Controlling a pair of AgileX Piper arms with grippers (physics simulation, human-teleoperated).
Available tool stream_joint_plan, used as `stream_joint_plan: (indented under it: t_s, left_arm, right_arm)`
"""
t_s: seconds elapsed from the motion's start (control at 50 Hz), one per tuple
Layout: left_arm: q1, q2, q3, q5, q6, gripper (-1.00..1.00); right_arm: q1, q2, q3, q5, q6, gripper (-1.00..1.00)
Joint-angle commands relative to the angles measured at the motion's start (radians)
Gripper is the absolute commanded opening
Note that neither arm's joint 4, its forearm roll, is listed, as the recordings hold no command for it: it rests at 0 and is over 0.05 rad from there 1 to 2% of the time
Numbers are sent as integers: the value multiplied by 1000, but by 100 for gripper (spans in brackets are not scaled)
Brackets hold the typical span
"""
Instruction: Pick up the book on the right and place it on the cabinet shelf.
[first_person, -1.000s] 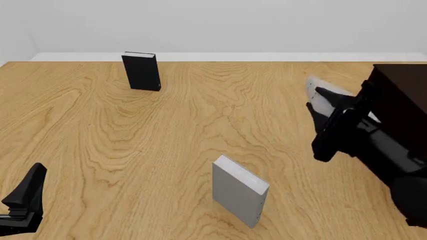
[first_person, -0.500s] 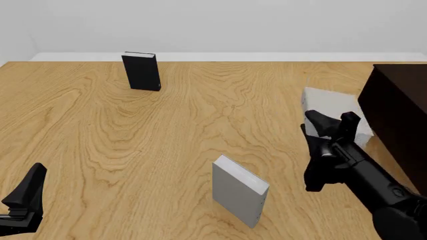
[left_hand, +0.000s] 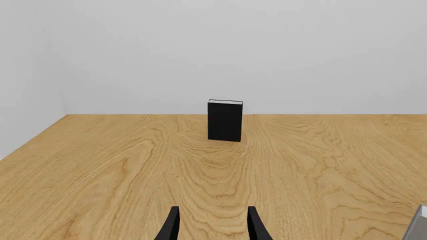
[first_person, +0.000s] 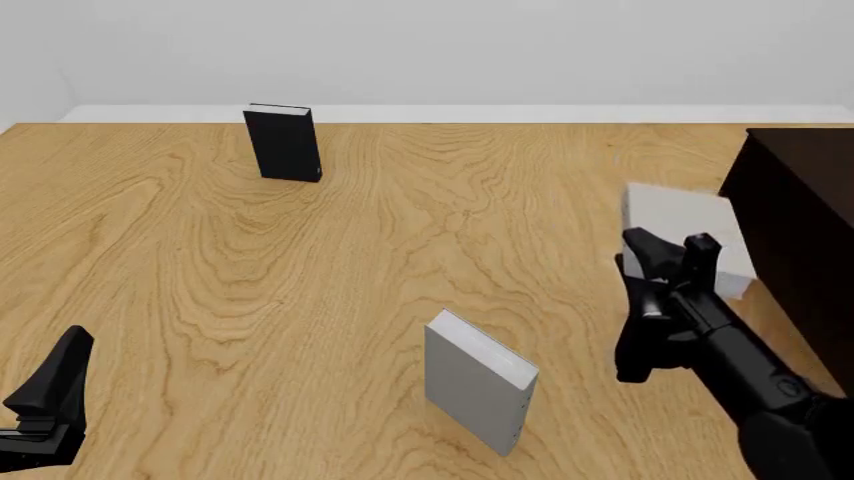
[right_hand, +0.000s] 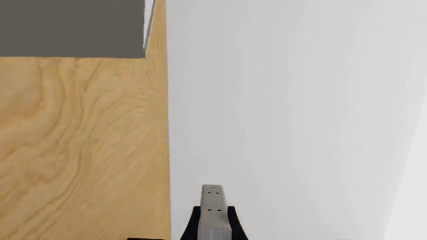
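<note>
the right fingers (first_person: 663, 258) are clamped on the book (first_person: 683, 235), held off the worktop (first_person: 400, 250) just left of the cabinet shelf (first_person: 801, 230). risk: the thin book may twist loose or strike the cabinet's edge. the left fingers (left_hand: 211, 227) are parted, holding nothing.

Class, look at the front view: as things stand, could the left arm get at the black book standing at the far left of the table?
Probably yes: the left pincer is open and points at the black book, with only bare table between. Whether its reach suffices is unclear.
</note>
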Motion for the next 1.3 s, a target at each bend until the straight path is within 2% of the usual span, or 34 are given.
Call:
stream_joint_plan:
  t_s: [0.02,0.4,1.0,1.3]
  left_arm:
    - [0,0,0,0,0,100]
    - [0,0,0,0,0,100]
    - [0,0,0,0,0,100]
    - [0,0,0,0,0,100]
  right_arm:
    - [-33,65,1,-73,14,-100]
    - [-72,119,-11,-84,-13,-100]
    - [-170,124,19,-84,3,-100]
    - [-196,138,9,-84,-12,-100]
